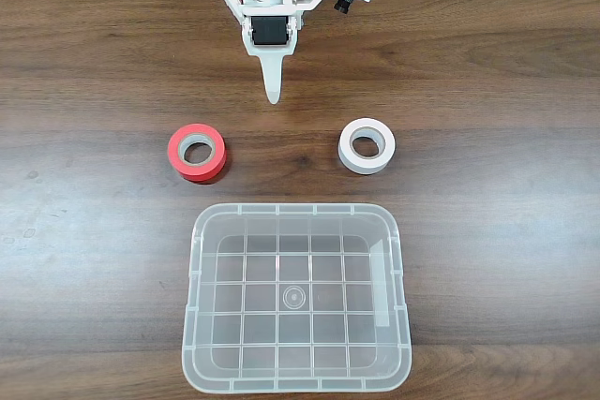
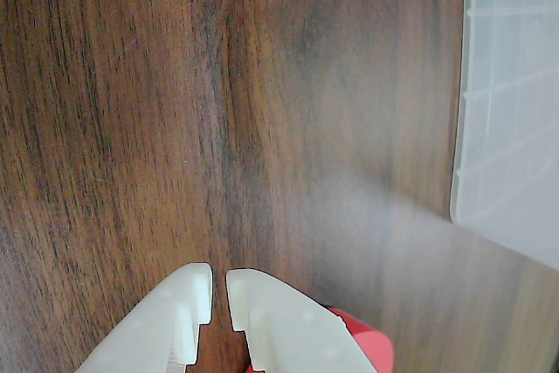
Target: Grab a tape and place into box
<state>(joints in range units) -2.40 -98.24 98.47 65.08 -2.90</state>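
Note:
The white tape [image 1: 367, 145] lies flat on the wooden table, to the right of centre in the fixed view. The clear box [image 1: 295, 210] stands empty in front of it, near the table's lower edge; its wall [image 2: 515, 128] also shows at the right of the wrist view. My white gripper [image 1: 273, 94] points down at the table near the top, up and to the left of the tape and well apart from it. In the wrist view my gripper [image 2: 219, 275] has its jaws almost touching, with nothing between them.
A red-orange roll of tape [image 1: 198, 151] with a grey core lies left of centre in the fixed view, and its edge [image 2: 369, 348] peeks out beside my fingers in the wrist view. Bare wood separates the two rolls below my gripper.

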